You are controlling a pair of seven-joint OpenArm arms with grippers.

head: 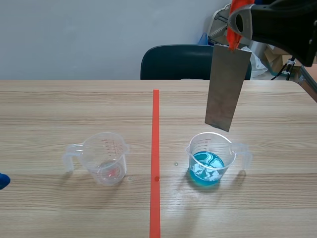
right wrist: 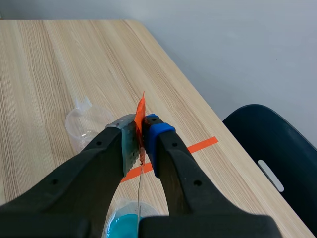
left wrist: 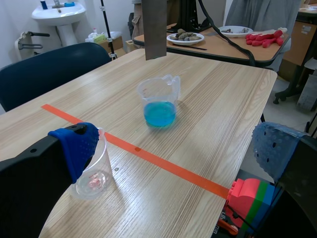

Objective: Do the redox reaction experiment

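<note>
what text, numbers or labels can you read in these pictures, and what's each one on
No text can be read in any view.
empty measuring cup: red graduation marks and figures on its wall, too small to read.
cup of blue liquid: no print shows.
metal sheet: bare grey face, no print or label.

Bright, even light all round; soft faint shadow beside the blue-liquid cup [head: 208, 163], pale sheen on the tabletop [head: 74, 109].
</note>
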